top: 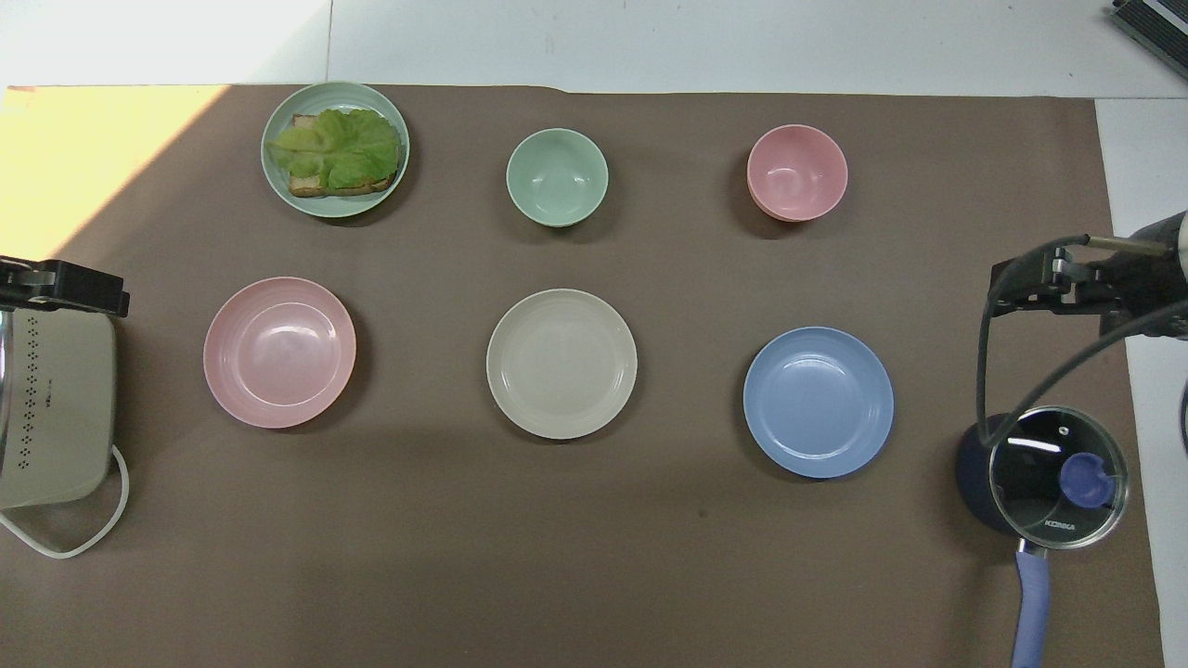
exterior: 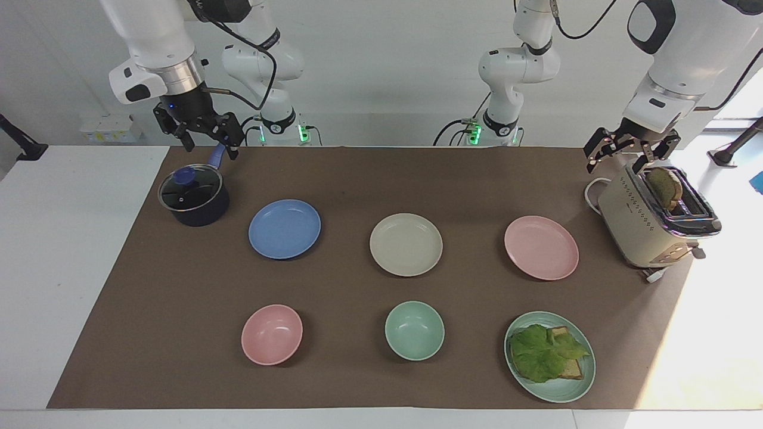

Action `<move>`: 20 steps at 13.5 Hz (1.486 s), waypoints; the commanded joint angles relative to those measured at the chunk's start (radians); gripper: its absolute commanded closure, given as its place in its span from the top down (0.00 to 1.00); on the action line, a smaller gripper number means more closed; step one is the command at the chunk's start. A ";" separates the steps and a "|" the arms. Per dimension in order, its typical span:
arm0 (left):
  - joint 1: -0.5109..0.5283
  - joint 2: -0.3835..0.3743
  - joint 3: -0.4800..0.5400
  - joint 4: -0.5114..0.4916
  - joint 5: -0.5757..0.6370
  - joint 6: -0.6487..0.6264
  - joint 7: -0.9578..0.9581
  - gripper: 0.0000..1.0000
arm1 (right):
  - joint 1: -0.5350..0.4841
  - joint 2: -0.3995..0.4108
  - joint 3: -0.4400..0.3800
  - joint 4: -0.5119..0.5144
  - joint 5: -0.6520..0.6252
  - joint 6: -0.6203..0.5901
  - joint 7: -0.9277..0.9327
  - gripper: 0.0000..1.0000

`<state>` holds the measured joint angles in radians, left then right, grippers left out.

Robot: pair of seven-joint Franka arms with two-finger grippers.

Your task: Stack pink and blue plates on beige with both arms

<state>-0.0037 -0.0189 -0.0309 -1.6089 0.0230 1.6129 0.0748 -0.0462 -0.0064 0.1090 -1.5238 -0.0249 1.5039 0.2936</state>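
Three equal plates lie in a row across the brown mat. The beige plate is in the middle. The blue plate lies toward the right arm's end and the pink plate toward the left arm's end. All three are bare and apart from one another. My right gripper hangs open and empty high over the mat near the pot. My left gripper hangs open and empty over the toaster.
A dark pot with a glass lid and a cream toaster holding bread flank the row. Farther from the robots stand a pink bowl, a green bowl and a green plate of lettuce and bread.
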 commanded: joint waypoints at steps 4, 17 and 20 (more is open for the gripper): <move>-0.001 -0.018 0.005 -0.011 0.023 -0.011 -0.007 1.00 | -0.014 -0.009 0.002 -0.004 0.011 -0.005 -0.016 1.00; 0.002 -0.024 0.005 -0.025 0.023 -0.011 -0.006 1.00 | -0.015 -0.009 -0.003 -0.004 0.017 -0.010 -0.019 1.00; 0.002 -0.024 0.005 -0.026 0.023 -0.010 -0.006 1.00 | -0.015 -0.007 -0.005 -0.004 0.017 -0.010 -0.019 1.00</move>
<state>-0.0034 -0.0189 -0.0250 -1.6124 0.0231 1.6105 0.0748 -0.0476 -0.0064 0.1045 -1.5238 -0.0241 1.5039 0.2935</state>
